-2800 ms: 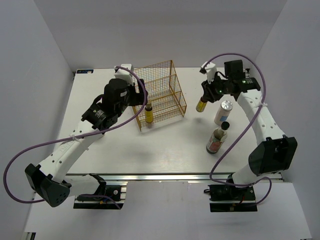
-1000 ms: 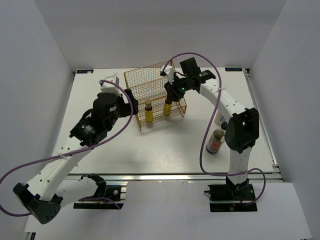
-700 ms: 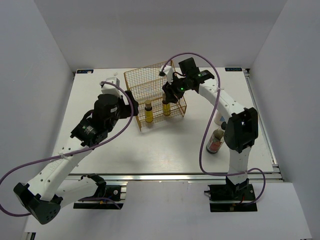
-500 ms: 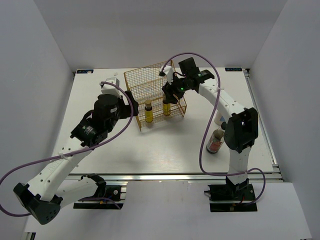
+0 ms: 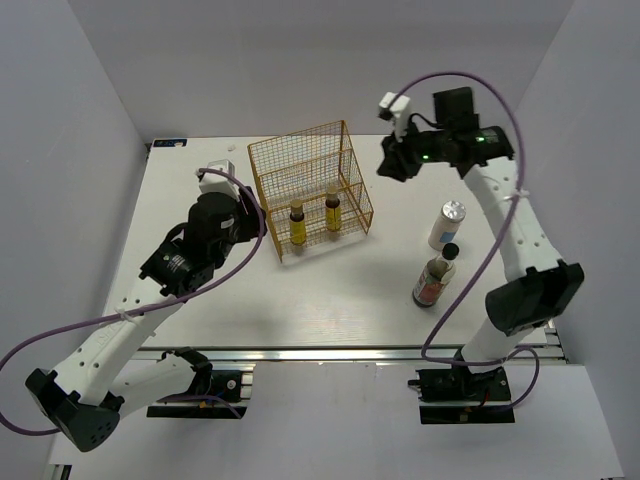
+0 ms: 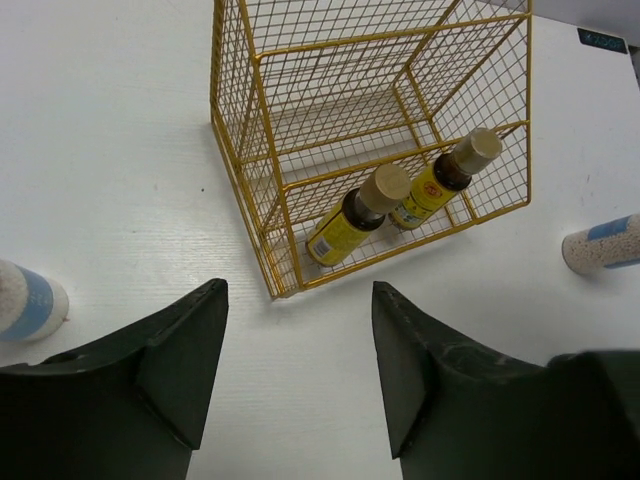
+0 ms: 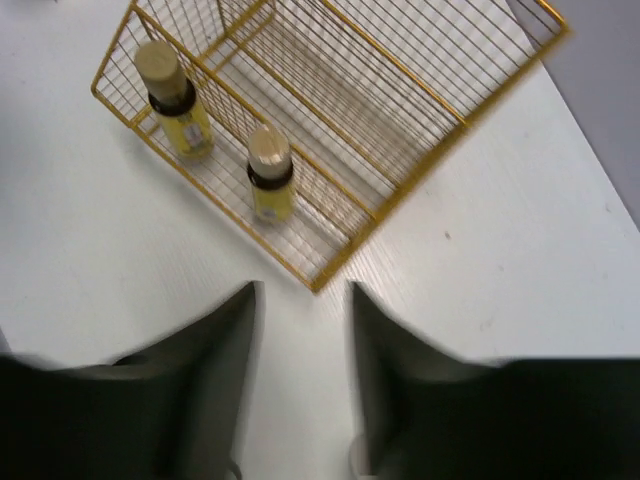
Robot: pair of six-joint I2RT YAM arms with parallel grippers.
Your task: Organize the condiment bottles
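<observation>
Amber glass already sits in the gold wire rack [image 5: 296,137]: one small amber bottle [image 5: 297,222] and a second amber bottle [image 5: 331,210] stand side by side on its lowest, near tier. Well to the right on the table [image 5: 330,300] stand the white bottle [image 5: 447,225] and, nearer, the dark brown bottle [image 5: 433,280]. The right end effector [image 7: 302,300] hangs high by the rack's right side, jaws parted and empty; the left end effector [image 6: 297,300] is likewise parted, holding nothing. A good next move, I judge, is to come down squarely over the white bottle, grip its body below the lid, and lift it clear of the wires.
</observation>
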